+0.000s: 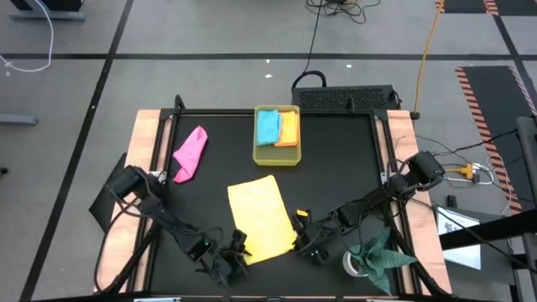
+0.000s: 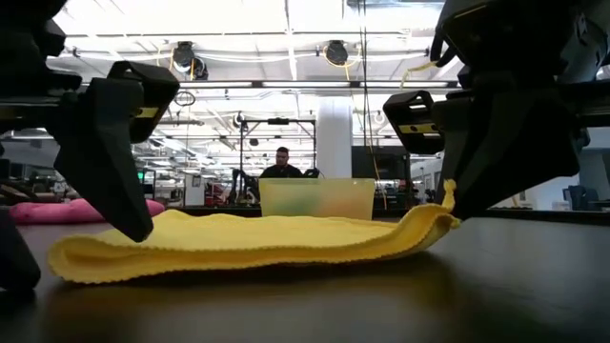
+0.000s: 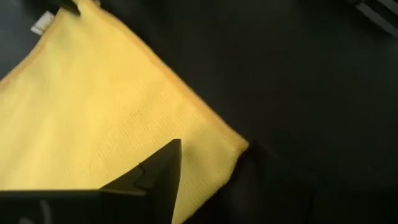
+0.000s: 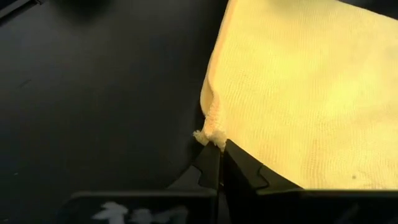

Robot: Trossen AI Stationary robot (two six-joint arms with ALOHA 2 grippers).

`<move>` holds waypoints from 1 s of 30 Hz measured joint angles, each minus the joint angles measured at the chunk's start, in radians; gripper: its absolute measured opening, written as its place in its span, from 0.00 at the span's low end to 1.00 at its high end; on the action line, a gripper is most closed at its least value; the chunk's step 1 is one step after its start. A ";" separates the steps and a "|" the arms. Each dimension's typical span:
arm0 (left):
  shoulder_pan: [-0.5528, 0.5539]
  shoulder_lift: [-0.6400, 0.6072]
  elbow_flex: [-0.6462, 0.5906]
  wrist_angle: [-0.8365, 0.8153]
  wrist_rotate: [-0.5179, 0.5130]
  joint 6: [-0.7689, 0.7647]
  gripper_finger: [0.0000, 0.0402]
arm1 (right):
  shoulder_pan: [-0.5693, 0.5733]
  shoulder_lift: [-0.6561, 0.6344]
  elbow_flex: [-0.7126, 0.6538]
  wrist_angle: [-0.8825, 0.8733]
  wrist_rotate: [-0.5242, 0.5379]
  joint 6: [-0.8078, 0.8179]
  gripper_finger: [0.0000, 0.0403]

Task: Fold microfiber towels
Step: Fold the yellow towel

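Overhead, the bench point(image 1: 336, 159) shows a black top with pale wooden strips along both sides, standing on a grey floor point(image 1: 210, 33) crossed by dark lines. An orange cable point(image 1: 426, 50) runs down from the far edge, a black cable point(image 1: 315, 38) snakes beside it, and red-and-white hazard striping point(image 1: 482, 92) marks a dark mat on one side. Down at bench level, the room opens wide: long ceiling lights point(image 2: 229, 19) glare overhead, two round fixtures point(image 2: 334, 51) hang from the beams, a white column point(image 2: 335, 138) stands centre, and a person point(image 2: 282, 164) sits far behind.
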 joint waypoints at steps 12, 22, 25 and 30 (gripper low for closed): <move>0.002 -0.008 -0.001 0.038 0.000 -0.131 0.04 | 0.002 0.000 0.000 -0.016 -0.002 0.030 0.00; -0.032 -0.056 -0.001 0.141 -0.011 -0.187 0.02 | 0.047 -0.078 0.000 -0.011 -0.159 0.113 0.00; -0.053 -0.114 -0.001 0.128 -0.092 -0.202 0.03 | 0.053 -0.117 0.000 -0.014 -0.156 0.138 0.00; -0.064 -0.210 -0.001 0.037 -0.267 -0.255 0.01 | 0.050 -0.179 -0.024 -0.021 0.006 0.201 0.00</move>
